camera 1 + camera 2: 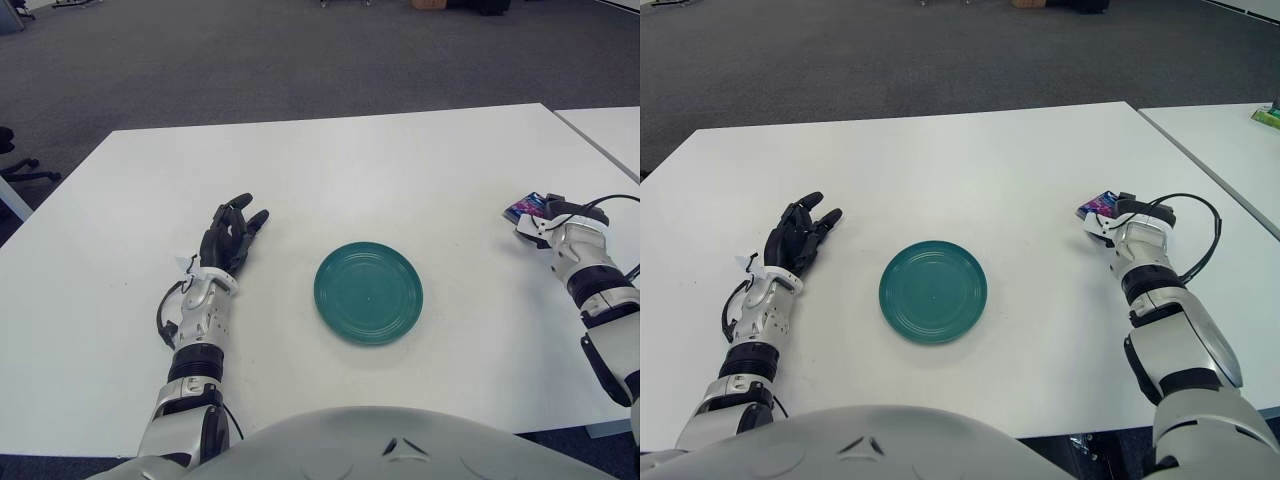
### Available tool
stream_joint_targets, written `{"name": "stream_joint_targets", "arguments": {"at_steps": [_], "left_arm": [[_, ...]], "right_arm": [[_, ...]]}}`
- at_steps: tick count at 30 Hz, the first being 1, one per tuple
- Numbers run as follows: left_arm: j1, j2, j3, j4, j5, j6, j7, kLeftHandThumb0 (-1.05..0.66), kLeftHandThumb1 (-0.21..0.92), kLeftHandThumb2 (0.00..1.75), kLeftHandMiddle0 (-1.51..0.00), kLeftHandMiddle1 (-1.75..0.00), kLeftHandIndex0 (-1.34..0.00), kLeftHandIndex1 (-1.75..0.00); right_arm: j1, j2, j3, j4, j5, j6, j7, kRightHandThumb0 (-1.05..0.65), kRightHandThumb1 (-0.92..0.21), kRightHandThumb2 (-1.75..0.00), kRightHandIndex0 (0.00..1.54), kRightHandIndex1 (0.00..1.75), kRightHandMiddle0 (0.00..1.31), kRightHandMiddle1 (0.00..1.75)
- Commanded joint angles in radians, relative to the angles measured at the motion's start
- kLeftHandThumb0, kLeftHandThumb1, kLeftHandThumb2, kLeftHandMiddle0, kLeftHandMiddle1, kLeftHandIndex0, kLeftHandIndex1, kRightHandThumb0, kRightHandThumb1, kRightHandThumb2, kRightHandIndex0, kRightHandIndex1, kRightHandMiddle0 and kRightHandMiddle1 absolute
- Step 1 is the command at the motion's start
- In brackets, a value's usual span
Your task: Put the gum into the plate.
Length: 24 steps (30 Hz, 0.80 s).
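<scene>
Colours across the bench

The bench (400,160) is plain white, and the plate (368,292) on it is a solid teal green with faint concentric rings. The gum (1099,207) packet looks dark blue with pink and white marks, though its print is too small to read. The left robot hand (229,237) has black fingers on a silver-grey wrist with a white tag. The right robot hand (1122,222) is white and silver-grey with black cable and black joint bands. The floor (250,60) beyond is dark grey carpet.
</scene>
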Motion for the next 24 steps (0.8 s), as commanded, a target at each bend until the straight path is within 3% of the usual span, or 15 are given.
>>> {"name": "stream_joint_targets", "arguments": {"at_steps": [1, 3, 5, 7, 11, 15, 18, 21, 24], "left_arm": [[0.022, 0.003, 0.005, 0.034, 0.007, 0.034, 0.004, -0.75, 0.92, 0.72, -0.40, -0.62, -0.13, -1.07], [0.071, -0.041, -0.044, -0.085, 0.016, 0.052, 0.011, -0.76, 0.92, 0.74, -0.40, -0.62, -0.11, -1.06], [0.169, -0.126, -0.176, -0.324, 0.045, 0.095, 0.040, -0.78, 0.92, 0.79, -0.38, -0.60, -0.07, -1.02], [0.209, -0.154, -0.227, -0.420, 0.056, 0.123, 0.060, -0.80, 0.92, 0.83, -0.36, -0.59, -0.03, -0.98], [0.228, -0.153, -0.237, -0.461, 0.056, 0.154, 0.076, -0.81, 0.92, 0.85, -0.35, -0.59, -0.01, -0.96], [0.245, -0.152, -0.242, -0.500, 0.057, 0.186, 0.087, -0.82, 0.92, 0.86, -0.35, -0.58, 0.00, -0.95], [0.251, -0.146, -0.243, -0.519, 0.053, 0.203, 0.092, -0.82, 0.92, 0.86, -0.35, -0.58, 0.00, -0.95], [0.256, -0.142, -0.240, -0.532, 0.049, 0.214, 0.092, -0.82, 0.92, 0.86, -0.35, -0.58, 0.00, -0.95], [0.256, -0.139, -0.235, -0.538, 0.047, 0.223, 0.090, -0.82, 0.92, 0.86, -0.35, -0.58, 0.00, -0.95]], "right_arm": [[-0.016, -0.001, -0.019, -0.021, 0.017, -0.007, -0.007, -1.05, -0.92, -0.70, 0.11, 0.02, 0.01, 0.01], [-0.014, -0.004, -0.024, 0.004, 0.021, -0.030, -0.021, -1.05, -0.92, -0.69, 0.11, 0.02, 0.01, 0.01], [0.002, -0.011, -0.028, -0.006, 0.023, -0.040, -0.029, -1.05, -0.92, -0.69, 0.11, 0.02, 0.01, 0.01], [-0.009, -0.004, -0.025, 0.056, 0.025, -0.082, -0.056, -1.05, -0.92, -0.69, 0.12, 0.02, 0.01, 0.01], [-0.003, -0.019, -0.011, 0.000, 0.010, -0.079, -0.031, -1.05, -0.92, -0.70, 0.11, 0.01, 0.01, 0.01], [-0.034, -0.015, 0.021, 0.135, -0.011, -0.171, -0.080, -1.05, -0.92, -0.71, 0.10, 0.01, 0.01, 0.01], [-0.038, -0.031, 0.060, 0.144, -0.043, -0.202, -0.078, -1.05, -0.92, -0.70, 0.10, 0.01, 0.01, 0.01], [0.053, -0.155, 0.071, -0.020, -0.068, -0.238, -0.025, -1.05, -0.92, -0.69, 0.12, 0.02, 0.01, 0.02], [0.072, -0.187, 0.080, -0.043, -0.084, -0.262, -0.005, -1.05, -0.92, -0.67, 0.16, 0.03, 0.02, 0.03]]}}
